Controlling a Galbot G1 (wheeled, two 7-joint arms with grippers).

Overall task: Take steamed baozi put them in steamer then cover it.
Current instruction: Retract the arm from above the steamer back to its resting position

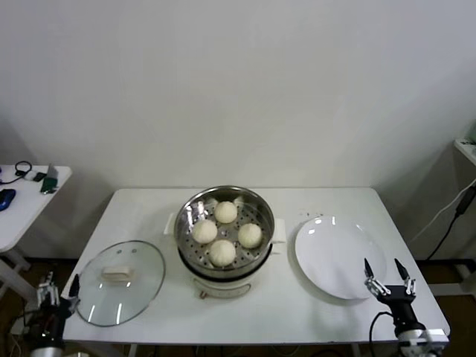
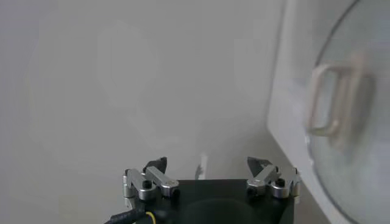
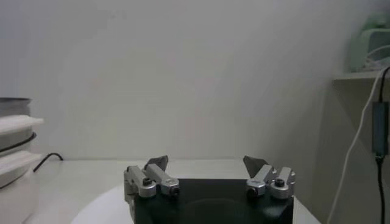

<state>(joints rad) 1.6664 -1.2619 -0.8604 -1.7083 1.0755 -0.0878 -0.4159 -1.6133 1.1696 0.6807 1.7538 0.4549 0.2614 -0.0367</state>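
Note:
Several off-white baozi [image 1: 225,212] lie in the shiny steel steamer [image 1: 190,207] on its white pot base at the table's middle. The clear glass cover [image 1: 121,282] with a cream handle lies flat on the table at the front left; it also shows in the left wrist view [image 2: 350,115]. My left gripper [image 1: 59,290] is open and empty, off the table's front left corner, beside the cover [image 2: 207,163]. My right gripper [image 1: 387,270] is open and empty at the front right, at the near edge of the white plate [image 1: 338,256], and shows in its wrist view [image 3: 206,162].
A small side table [image 1: 22,201] with cables and small items stands at the far left. A shelf edge [image 1: 467,149] and a black cable [image 1: 454,216] are at the far right. The steamer's side [image 3: 15,158] shows in the right wrist view.

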